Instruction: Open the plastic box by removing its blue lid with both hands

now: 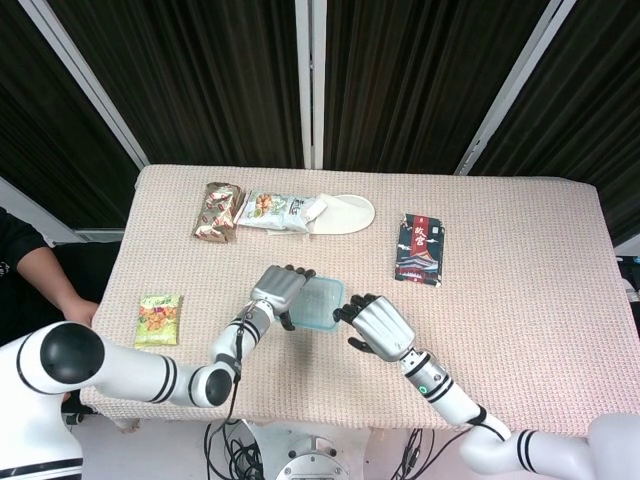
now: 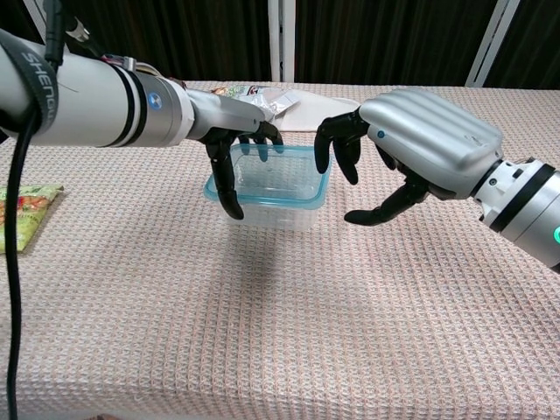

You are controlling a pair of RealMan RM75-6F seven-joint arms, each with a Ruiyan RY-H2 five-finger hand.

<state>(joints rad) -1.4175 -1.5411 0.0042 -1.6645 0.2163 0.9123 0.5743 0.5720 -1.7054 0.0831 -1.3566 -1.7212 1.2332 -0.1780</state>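
Note:
The clear plastic box (image 2: 278, 199) with its blue lid (image 2: 308, 198) hangs just above the tablecloth, a shadow beneath it. My left hand (image 2: 234, 147) grips its left end, fingers over the rim and thumb down the near side. In the head view the box (image 1: 322, 303) sits between my left hand (image 1: 280, 291) and my right hand (image 1: 377, 325). My right hand (image 2: 418, 140) hovers at the box's right end, fingers apart and curled over the rim, holding nothing. Whether its fingertips (image 2: 336, 149) touch the lid I cannot tell.
Snack packets (image 1: 218, 211) (image 1: 271, 210) and a flat white slipper-shaped item (image 1: 346, 212) lie at the table's far side. A dark packet (image 1: 419, 248) lies at the right, a green packet (image 1: 158, 319) at the left. A person's arm (image 1: 35, 275) shows at the left edge.

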